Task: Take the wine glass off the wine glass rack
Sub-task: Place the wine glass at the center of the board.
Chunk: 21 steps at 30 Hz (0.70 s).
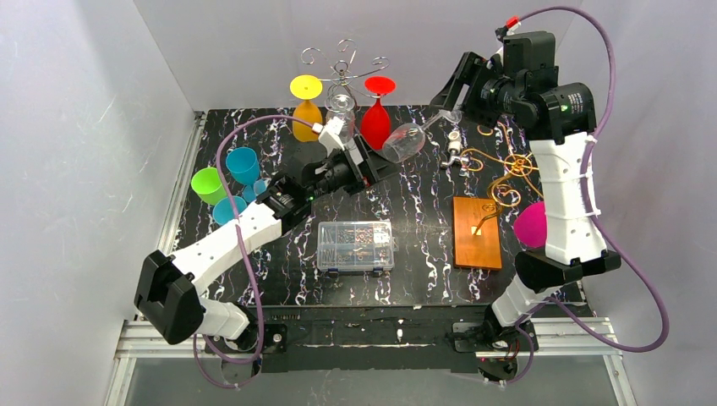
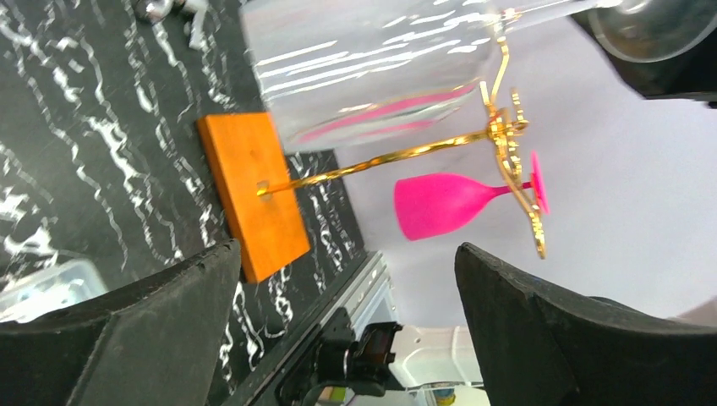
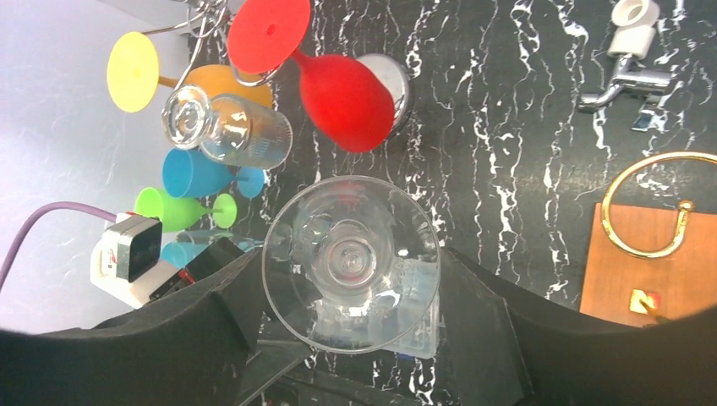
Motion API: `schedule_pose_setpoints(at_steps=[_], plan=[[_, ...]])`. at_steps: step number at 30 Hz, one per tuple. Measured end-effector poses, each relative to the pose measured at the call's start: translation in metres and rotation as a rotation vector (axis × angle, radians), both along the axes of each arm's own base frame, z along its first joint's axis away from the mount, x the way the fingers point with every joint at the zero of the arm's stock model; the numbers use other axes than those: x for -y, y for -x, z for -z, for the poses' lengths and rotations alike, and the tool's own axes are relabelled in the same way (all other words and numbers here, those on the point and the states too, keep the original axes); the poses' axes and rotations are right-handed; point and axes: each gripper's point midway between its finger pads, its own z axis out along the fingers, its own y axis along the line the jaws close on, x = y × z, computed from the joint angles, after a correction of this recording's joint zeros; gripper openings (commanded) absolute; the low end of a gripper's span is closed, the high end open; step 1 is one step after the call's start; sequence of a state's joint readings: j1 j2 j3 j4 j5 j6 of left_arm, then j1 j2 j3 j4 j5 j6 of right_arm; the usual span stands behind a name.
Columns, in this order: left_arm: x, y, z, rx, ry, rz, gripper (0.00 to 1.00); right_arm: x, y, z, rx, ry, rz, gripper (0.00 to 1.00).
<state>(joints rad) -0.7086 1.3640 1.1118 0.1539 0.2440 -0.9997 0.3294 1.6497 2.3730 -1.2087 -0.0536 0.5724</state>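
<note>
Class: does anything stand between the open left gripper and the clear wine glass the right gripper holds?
Nothing visible does. The clear wine glass hangs just ahead of the open left gripper; the pink glass and gold rack stand beyond it.

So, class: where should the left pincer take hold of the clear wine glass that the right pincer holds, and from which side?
The bowl, likely, from the left arm's side. The clear wine glass lies tilted in mid-air, bowl toward the open left pincer; the right pincer occupies its foot end, leaving only the bowl free.
</note>
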Motion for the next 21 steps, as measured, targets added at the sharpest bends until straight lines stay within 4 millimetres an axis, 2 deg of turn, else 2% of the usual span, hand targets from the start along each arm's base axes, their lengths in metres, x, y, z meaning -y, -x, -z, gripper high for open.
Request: schedule_pose_setpoints(at_steps=[8, 13, 16, 21], plan=[[-0.006, -0.014, -0.028, 0.113, 0.118, -0.022, 0.89, -0.011, 0.007, -0.003, -0.021, -0.055, -0.042, 0.46], [-0.016, -0.024, -0.029, 0.128, 0.161, -0.032, 0.82, -0.014, 0.01, -0.005, -0.024, -0.073, -0.055, 0.46], [-0.02, -0.026, -0.034, 0.137, 0.193, -0.023, 0.8, -0.014, 0.012, -0.008, -0.023, -0.084, -0.058, 0.47], [-0.02, -0.024, -0.052, 0.175, 0.26, 0.01, 0.74, -0.017, 0.017, -0.011, -0.021, -0.103, -0.072, 0.47]])
